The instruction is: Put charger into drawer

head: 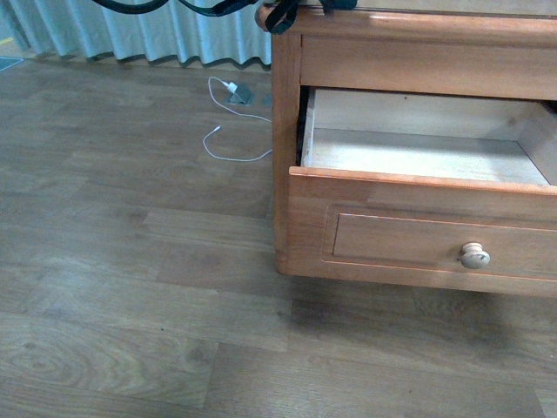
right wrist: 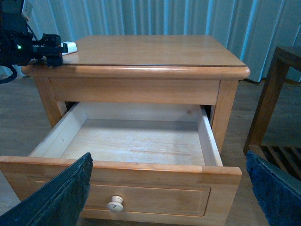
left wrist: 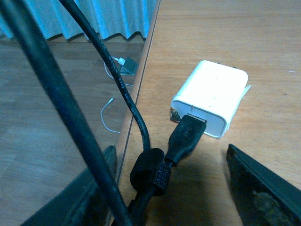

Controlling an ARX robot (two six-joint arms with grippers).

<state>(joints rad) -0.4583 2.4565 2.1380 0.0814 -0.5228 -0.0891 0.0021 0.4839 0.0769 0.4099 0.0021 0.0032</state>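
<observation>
The charger [left wrist: 211, 96], a white block with a black cable [left wrist: 117, 75] plugged into it, lies on the cabinet top [left wrist: 225, 28] near its edge. My left gripper [left wrist: 174, 197] hovers over it, open, one finger on each side of the cable's strapped bundle, gripping nothing. In the right wrist view the charger [right wrist: 69, 47] shows at the top's corner beside the left gripper [right wrist: 28, 47]. The drawer [head: 418, 148] is pulled out, with only its bare pale interior showing. My right gripper [right wrist: 167, 197] is open in front of the drawer front, above the knob [right wrist: 115, 203].
A white plug with a thin white cable [head: 228, 89] lies on the wood floor by the curtain. A dark wooden side table [right wrist: 277, 94] stands beside the cabinet. The pulled-out drawer front [head: 418, 235] juts out over the floor.
</observation>
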